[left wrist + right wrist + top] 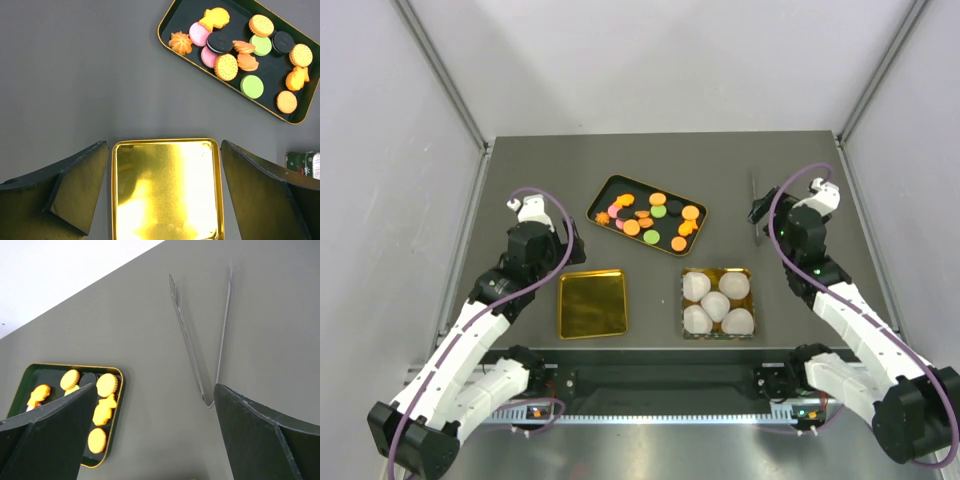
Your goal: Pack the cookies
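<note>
- Starting on the left, the left claw (164, 150) hangs just above the empty gold tray (592, 303). Its two fingers are spread wide and it holds nothing.
- The gold tray is shiny and bare. It sits near the front of the grey table (520, 180).
- Behind it, a bit to the right, is a dark tray (603, 193) with a gold edge. All the cookies (658, 212) are in there. They are orange, green, pink and black. Some are round and some are shaped like flowers. A few lie on top of each other.
- To the right of the bare tray is a second gold tray (717, 270). It holds five white paper cups (715, 305), packed close together. I see no cookie in any cup.
- Further right, near the table's edge, a pair of thin metal tongs (187, 337) lies flat with its two tips pointing away from the robot.
- The right claw (155, 387) hangs over the joined end of the tongs. Its fingers are spread wide too, and it holds nothing.
- I think the job is only at its start, since no cookie has left the dark tray.
- The step in hand looks like picking up the tongs. For that, the right claw needs to go down and close on them near the joined end.
- The tongs are thin and lie flat, so the claw may slip off them. It needs to go slow and line up well.
</note>
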